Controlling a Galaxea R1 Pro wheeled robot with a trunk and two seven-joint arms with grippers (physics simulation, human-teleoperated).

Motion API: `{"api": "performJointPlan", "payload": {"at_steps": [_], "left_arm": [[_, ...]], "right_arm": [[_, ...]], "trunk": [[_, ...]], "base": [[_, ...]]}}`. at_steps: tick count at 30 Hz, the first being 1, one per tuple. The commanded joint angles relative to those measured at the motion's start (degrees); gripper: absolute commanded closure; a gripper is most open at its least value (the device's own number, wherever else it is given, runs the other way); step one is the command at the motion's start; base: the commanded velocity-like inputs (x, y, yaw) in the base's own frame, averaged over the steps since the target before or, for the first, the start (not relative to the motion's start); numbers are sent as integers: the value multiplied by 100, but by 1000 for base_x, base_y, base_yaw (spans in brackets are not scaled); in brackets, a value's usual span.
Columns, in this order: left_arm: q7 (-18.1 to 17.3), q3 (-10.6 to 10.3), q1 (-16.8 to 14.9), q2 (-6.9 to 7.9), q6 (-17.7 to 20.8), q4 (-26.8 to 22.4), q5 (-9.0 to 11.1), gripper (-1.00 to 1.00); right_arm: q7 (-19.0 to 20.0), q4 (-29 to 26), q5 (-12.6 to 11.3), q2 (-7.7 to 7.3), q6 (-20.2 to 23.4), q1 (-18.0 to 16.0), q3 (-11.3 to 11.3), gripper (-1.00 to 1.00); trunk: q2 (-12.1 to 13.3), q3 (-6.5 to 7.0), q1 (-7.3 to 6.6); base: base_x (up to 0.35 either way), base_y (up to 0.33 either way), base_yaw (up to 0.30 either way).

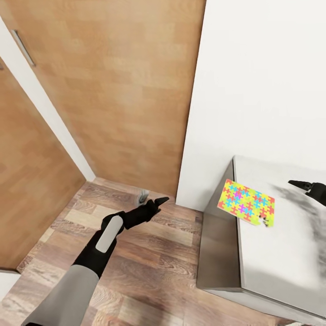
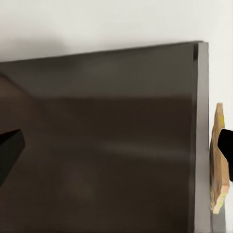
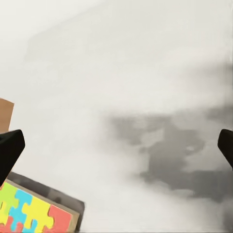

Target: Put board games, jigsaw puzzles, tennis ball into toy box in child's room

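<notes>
Jigsaw puzzle (image 1: 246, 202) lies flat on the white worktop (image 1: 280, 253), near its left edge toward the far left corner, one short side roughly along that edge. It's a thin flat box: bright yellow lid printed with interlocking pieces in blue, pink, orange and green, cardboard-brown sides. One near corner looks nicked or has a white speck; too small to tell. In the right wrist view the puzzle (image 3: 34, 211) sits just off one fingertip, not touched. In the left wrist view I see it edge-on (image 2: 219, 160) past the grey side of the worktop (image 2: 97, 145).

Progress, my read: early or mid-task. This puzzle is not in any toy box and nothing is being carried. No toy box, board games, tennis ball or second puzzle in what I can see, so I can't count what's done. At least this one is left.

Right tool (image 1: 302, 184) hovers over the worktop beyond the puzzle, fingers spread wide, empty. Left tool (image 1: 158, 201) hangs out over the wood floor (image 1: 149, 271) short of the worktop; jaws look apart in its wrist view, holding nothing.

Around: white wall (image 1: 267, 77) behind the worktop, wooden door (image 1: 117, 86) to the left.
</notes>
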Motion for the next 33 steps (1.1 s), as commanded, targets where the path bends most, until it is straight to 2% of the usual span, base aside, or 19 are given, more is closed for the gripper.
{"api": "performJointPlan", "payload": {"at_steps": [1,5,11,20,33], "left_arm": [[-13,-80,-3,2,14,0,11,-100],[-23,-271,-2,3,-19,-1,15,-100],[-47,-391,2,8,-47,-1,18,-100],[-227,-450,4,11,-69,-1,10,-100],[-329,-465,11,12,-83,-1,2,-100]], "right_arm": [[61,-2,57,0,25,-5,-8,-100],[60,-7,57,-2,25,-6,-8,-100],[59,-9,57,-3,25,-4,-8,-100],[59,-74,57,3,25,-2,-8,-100],[63,-284,57,14,25,95,-9,-100]], "trunk": [[-2,-4,0],[-2,-4,0],[-2,-4,0],[-2,-4,0],[-2,-4,0]], "base": [[0,0,-215],[0,0,-235],[0,0,-258],[0,0,-213],[0,0,-62]]}}
